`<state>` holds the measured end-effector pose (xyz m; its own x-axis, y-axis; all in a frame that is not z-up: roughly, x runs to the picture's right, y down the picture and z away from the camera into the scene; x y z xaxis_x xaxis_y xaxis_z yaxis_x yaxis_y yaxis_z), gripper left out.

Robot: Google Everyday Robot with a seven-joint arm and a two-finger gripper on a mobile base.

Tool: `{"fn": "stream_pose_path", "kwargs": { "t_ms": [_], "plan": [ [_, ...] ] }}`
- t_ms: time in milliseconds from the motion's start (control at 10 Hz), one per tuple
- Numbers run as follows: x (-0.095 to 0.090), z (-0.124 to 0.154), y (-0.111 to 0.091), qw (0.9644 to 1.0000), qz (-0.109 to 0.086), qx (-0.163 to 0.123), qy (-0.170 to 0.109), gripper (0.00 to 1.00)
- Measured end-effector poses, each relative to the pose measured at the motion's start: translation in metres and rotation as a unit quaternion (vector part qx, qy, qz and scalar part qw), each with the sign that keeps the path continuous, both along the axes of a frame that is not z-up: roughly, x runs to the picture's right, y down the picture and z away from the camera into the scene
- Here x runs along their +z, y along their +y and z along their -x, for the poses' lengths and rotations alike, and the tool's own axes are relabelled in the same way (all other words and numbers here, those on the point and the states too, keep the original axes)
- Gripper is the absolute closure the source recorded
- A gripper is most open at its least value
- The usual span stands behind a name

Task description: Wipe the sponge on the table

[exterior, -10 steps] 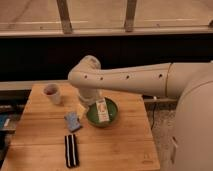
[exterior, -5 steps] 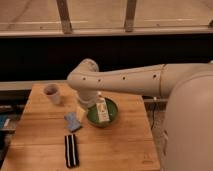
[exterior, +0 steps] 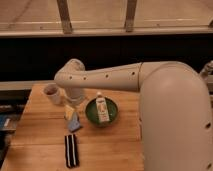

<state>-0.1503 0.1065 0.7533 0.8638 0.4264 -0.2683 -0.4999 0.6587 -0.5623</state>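
Seemingly, the sponge [exterior: 75, 123] lies flat on the tabletop [exterior: 40, 140] beside the bowl [exterior: 114, 111], the spread hand [exterior: 69, 112] well above its far edge without pinching it, fitting either a wipe ahead or one done.

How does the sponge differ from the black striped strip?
The sponge is small, blue-grey and squarish; the black strip is longer, narrower, white-striped. The sponge lies below the gripper; the black strip lies apart, nearer the camera. Both rest on the table.
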Motion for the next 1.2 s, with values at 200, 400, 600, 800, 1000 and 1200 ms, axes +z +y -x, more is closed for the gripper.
{"fn": "stream_pose_path", "kwargs": {
  "t_ms": [200, 400, 600, 800, 1000, 1200],
  "plan": [
    [0.009, 0.015, 0.002, 0.9998, 0.004, -0.004, -0.018, 0.20],
    [0.013, 0.022, 0.005, 0.9995, 0.008, 0.000, -0.030, 0.20],
    [0.013, 0.022, 0.006, 0.9995, 0.009, -0.001, -0.030, 0.20],
    [0.013, 0.021, 0.006, 0.9995, 0.010, -0.003, -0.029, 0.20],
    [0.023, 0.026, 0.012, 0.9992, 0.021, -0.013, -0.032, 0.20],
    [0.042, 0.047, 0.017, 0.9981, 0.034, -0.029, -0.042, 0.20]
  ]
}}
